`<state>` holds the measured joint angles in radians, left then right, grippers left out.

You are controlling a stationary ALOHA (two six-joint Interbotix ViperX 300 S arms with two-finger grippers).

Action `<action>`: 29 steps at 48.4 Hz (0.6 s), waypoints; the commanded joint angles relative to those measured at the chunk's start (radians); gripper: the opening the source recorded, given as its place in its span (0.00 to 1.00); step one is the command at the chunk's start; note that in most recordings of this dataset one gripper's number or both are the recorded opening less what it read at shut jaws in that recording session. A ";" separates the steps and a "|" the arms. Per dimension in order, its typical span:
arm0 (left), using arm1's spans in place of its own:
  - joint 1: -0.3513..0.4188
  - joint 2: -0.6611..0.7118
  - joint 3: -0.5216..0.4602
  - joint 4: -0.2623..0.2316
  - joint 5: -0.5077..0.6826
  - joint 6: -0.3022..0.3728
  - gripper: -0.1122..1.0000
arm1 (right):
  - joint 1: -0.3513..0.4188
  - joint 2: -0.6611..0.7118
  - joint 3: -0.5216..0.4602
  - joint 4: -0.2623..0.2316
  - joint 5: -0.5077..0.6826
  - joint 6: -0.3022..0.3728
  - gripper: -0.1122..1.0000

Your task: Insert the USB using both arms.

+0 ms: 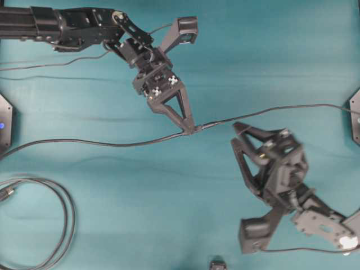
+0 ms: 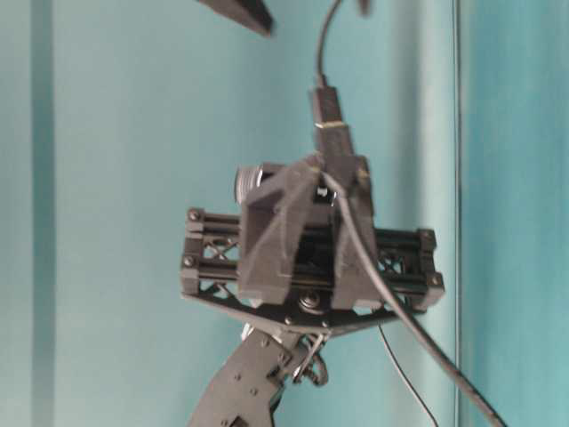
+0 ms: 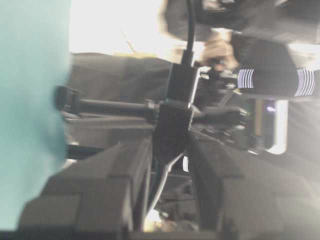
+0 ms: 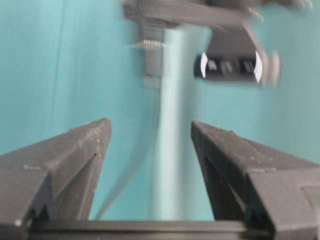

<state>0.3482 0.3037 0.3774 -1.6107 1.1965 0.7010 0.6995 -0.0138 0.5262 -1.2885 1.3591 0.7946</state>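
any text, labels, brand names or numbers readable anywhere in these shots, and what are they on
None: no word, number or brand can be read in any view.
Small white markers on the left hand: a pattern, not letters.
White stripes on a dark object in the left wrist view: bands only, no text.
Pale marks on a dark part in the right wrist view: too blurred to read.

Worktop (image 1: 270, 62): teal surface, carrying a thicker looped cable (image 1: 62, 219) lying at its lower left corner, and thin dark cable (image 1: 84, 142) trailing across it from the left edge toward centre.
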 commanded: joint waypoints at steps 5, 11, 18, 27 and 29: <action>-0.028 -0.094 0.008 0.147 -0.213 0.060 0.31 | 0.002 -0.137 -0.003 -0.002 0.015 0.137 0.75; -0.081 -0.123 0.021 0.293 -0.423 0.064 0.31 | 0.002 -0.189 -0.017 -0.002 0.017 0.173 0.75; -0.161 -0.115 0.031 0.405 -0.561 0.064 0.31 | 0.002 -0.224 -0.037 -0.002 0.054 0.190 0.75; -0.249 -0.075 0.038 0.503 -0.695 0.060 0.31 | 0.000 -0.273 -0.074 -0.002 0.120 0.273 0.75; -0.258 -0.071 0.040 0.522 -0.733 0.058 0.30 | -0.002 -0.293 -0.077 -0.003 0.130 0.308 0.75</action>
<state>0.1120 0.2393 0.4249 -1.1198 0.5246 0.7455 0.6995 -0.2592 0.4817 -1.2885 1.4680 1.0646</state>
